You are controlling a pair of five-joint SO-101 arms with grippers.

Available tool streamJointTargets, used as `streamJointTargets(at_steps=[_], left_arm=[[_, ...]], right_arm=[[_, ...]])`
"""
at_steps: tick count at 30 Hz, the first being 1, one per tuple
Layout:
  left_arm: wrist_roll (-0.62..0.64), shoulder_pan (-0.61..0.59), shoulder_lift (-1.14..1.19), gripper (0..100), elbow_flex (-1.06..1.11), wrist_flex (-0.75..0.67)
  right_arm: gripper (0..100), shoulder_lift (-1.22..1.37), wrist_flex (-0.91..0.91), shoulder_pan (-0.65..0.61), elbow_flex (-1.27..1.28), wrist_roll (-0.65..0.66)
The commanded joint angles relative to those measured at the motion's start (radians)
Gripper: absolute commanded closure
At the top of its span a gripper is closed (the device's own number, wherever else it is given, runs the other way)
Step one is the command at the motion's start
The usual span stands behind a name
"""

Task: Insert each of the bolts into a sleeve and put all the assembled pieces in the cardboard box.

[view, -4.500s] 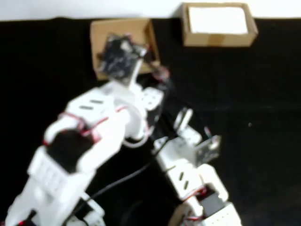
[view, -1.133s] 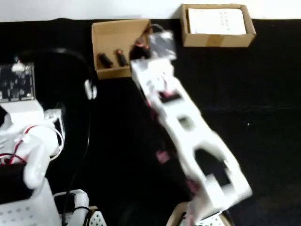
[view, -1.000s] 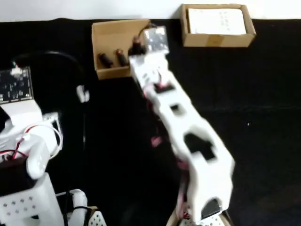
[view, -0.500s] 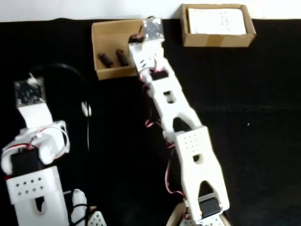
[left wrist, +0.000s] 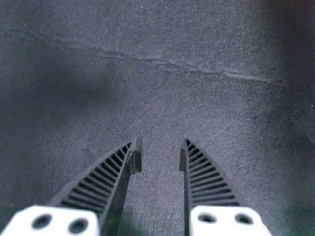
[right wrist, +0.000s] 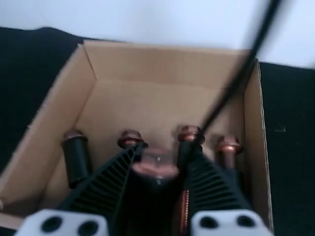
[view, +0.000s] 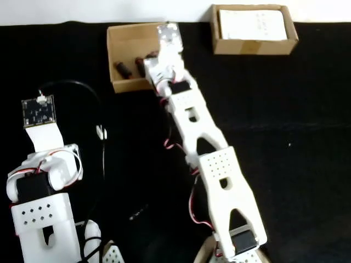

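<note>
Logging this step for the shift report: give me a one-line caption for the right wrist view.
Right gripper holds a sleeved bolt over the cardboard box, with four assembled pieces inside.

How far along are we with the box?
Done: four pieces sit in the box. In hand: the right gripper is shut on a fifth piece above them. Left: release it. The left gripper is open over cloth.
</note>
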Motion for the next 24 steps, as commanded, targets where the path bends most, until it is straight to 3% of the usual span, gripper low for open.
streamJointTargets(at_steps=[1,8,18,24], left_arm=[[-0.002,-0.010,-0.012,86,-0.005,-0.012],[-0.002,-0.010,-0.013,86,-0.005,-0.012],[-0.003,-0.010,-0.018,86,-0.012,-0.012],[-0.032,-0.008,-0.062,90,-0.036,-0.009]], right_arm=[[78.9,-0.005,0.004,-0.004,-0.061,0.000],[78.7,-0.005,0.041,-0.004,-0.153,0.000],[79.7,-0.005,0.444,-0.002,-0.641,0.000],[97.1,-0.116,0.730,0.030,-0.727,-0.005]])
